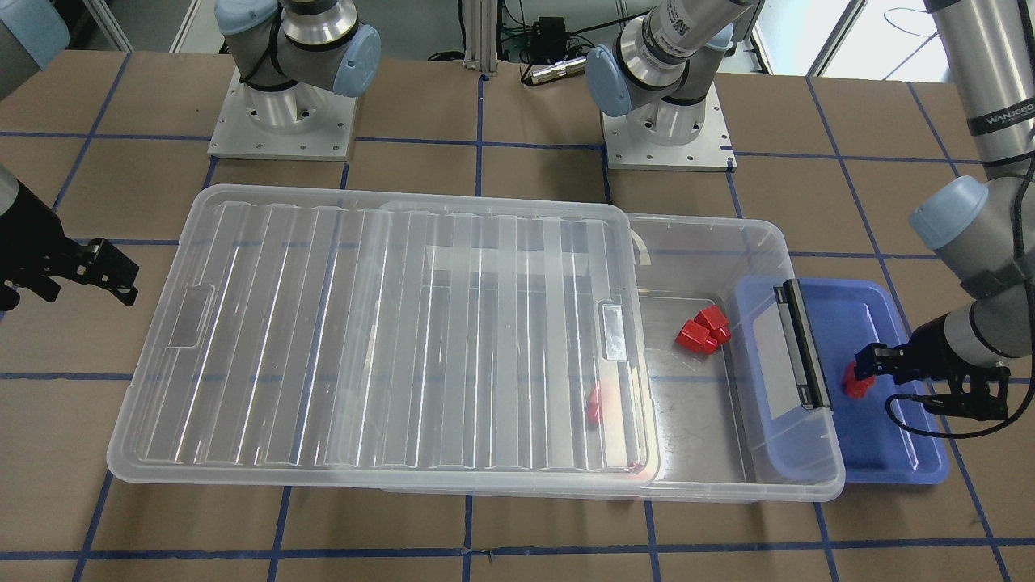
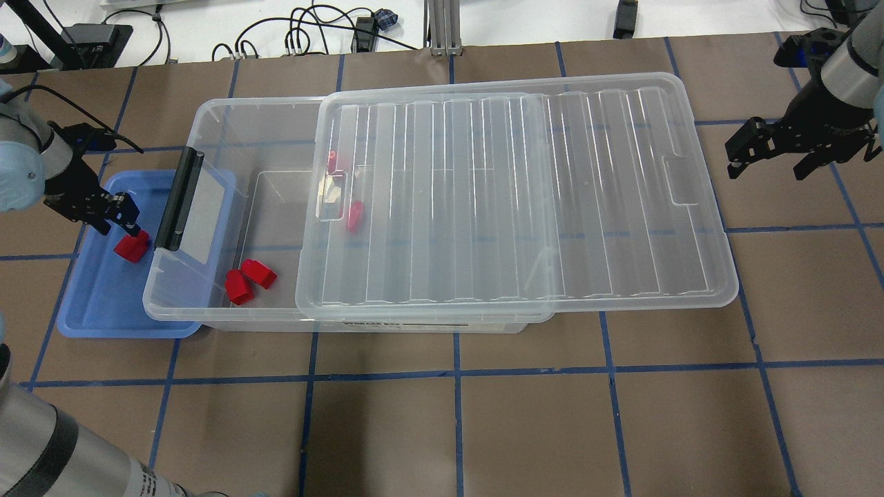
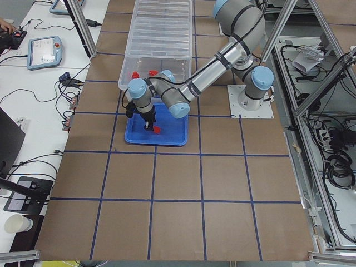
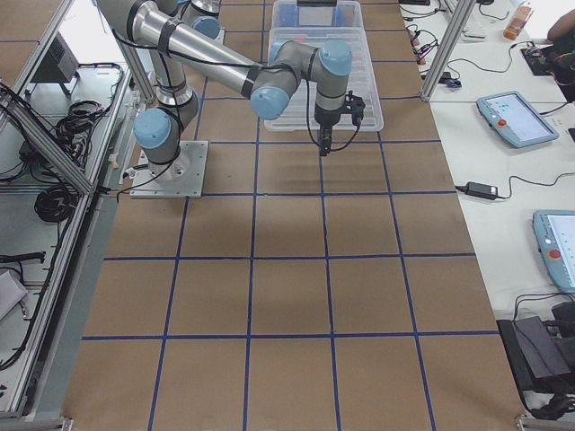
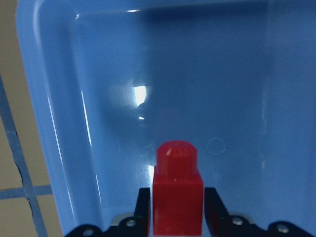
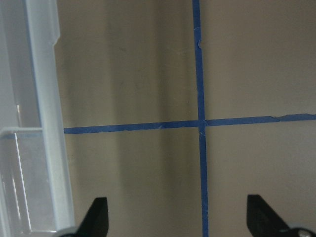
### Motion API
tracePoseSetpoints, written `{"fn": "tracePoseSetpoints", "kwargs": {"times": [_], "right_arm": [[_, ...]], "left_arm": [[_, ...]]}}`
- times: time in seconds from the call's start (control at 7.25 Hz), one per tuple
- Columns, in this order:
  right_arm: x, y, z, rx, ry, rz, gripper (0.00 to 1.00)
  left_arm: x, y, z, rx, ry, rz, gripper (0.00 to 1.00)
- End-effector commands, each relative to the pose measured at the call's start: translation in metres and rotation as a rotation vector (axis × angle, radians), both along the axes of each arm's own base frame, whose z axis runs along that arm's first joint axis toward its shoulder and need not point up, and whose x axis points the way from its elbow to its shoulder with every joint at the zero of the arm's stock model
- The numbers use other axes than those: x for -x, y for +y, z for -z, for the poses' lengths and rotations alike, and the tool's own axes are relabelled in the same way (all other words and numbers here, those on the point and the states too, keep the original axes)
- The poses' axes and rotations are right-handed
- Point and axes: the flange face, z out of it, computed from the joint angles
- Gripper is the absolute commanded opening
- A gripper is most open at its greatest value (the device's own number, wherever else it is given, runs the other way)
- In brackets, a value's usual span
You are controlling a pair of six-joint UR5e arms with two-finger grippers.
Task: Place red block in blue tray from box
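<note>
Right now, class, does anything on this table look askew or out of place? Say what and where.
The ribbed lid is slid sideways, overhanging the box on the robot's right and uncovering the end with the black latch. That end also overlaps the blue tray. Nothing looks spilled or damaged.

Left jaws opening, right jaws spread wide

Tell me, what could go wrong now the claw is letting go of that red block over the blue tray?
The left claw is letting go of the red block; I cannot tell whether it touches the blue tray floor, so released high it might bounce out. The box end with its black latch overlaps the tray beside the claw, so withdrawing could bump it.
</note>
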Motion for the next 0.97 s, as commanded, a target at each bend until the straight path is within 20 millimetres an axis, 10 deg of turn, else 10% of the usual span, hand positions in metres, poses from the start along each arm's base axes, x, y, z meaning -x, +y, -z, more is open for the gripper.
{"fn": "tracePoseSetpoints", "kwargs": {"times": [0.0, 0.41, 0.83], "right_arm": [[-0.026, 0.0, 0.01, 0.009, -0.032, -0.035, 1.0], [-0.036, 0.001, 0.019, 0.032, -0.017, -0.05, 1.0], [-0.023, -0.01, 0.0, 0.036, 0.001, -0.044, 1.0]], "left_arm": [[0.007, -0.017, -0.06, 0.068, -0.045, 0.021, 1.0], [0.105, -0.033, -0.208, -0.019, 0.009, 0.093, 1.0], [0.251, -0.01, -0.259, 0.039, 0.023, 0.101, 1.0]]}}
